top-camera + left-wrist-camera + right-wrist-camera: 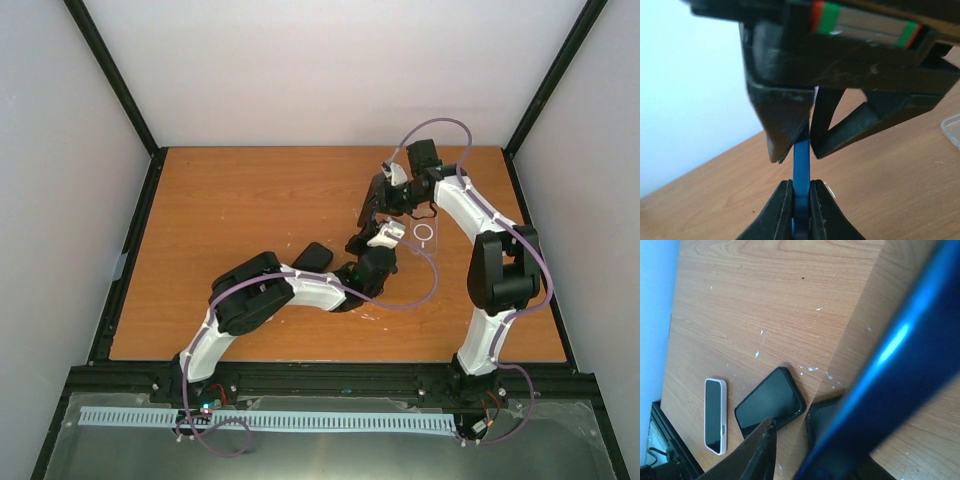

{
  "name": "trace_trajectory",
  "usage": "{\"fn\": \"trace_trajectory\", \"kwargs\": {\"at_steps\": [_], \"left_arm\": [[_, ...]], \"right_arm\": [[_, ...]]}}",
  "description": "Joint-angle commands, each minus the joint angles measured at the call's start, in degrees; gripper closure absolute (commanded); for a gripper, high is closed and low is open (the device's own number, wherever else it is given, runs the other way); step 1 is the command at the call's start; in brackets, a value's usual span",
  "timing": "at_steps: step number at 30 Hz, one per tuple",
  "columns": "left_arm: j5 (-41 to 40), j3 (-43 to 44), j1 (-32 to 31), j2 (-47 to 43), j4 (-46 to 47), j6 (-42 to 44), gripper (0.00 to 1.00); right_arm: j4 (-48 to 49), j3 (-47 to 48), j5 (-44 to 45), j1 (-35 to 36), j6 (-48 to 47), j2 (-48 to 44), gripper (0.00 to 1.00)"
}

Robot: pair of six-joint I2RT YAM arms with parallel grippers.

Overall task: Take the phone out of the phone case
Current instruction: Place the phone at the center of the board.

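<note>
A blue phone, seen edge-on, is held above the table between both grippers. My left gripper is shut on its lower edge. My right gripper comes from above and is closing on its upper edge. In the right wrist view the blue phone fills the right side as a blurred diagonal bar. One right finger shows there and the other is hidden. In the top view the left gripper and right gripper meet at the table's middle right. A clear case with a ring lies just right of them.
A black phone lies screen up on the wooden table, left of the grippers, and shows in the right wrist view. A white-edged phone lies beside it. The clear case's corner shows at the right. Walls enclose the table.
</note>
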Motion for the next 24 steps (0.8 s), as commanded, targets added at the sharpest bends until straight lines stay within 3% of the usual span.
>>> {"fn": "trace_trajectory", "kwargs": {"at_steps": [1, 4, 11, 15, 24], "left_arm": [[-4.37, -0.45, -0.72, 2.99, 23.01, 19.02, 1.00], [-4.16, -1.68, -1.12, 4.09, 32.86, 27.37, 1.00], [-2.93, -1.58, -2.10, 4.72, 35.70, 30.69, 1.00], [-2.72, -1.59, -2.08, 4.85, 37.42, 31.99, 0.99], [-2.64, -6.54, -2.27, 0.55, 34.97, 27.68, 0.42]], "right_arm": [[5.46, -2.86, -4.24, 0.37, 2.38, -3.20, 0.76], [8.17, -5.10, -5.06, 0.37, 2.50, -6.38, 0.81], [12.38, -7.97, -4.54, 0.37, 3.05, -11.69, 0.94], [12.36, -7.77, -4.15, 0.38, 2.97, -12.01, 0.96], [11.25, -5.15, -0.97, 0.18, -0.18, -12.22, 0.97]]}}
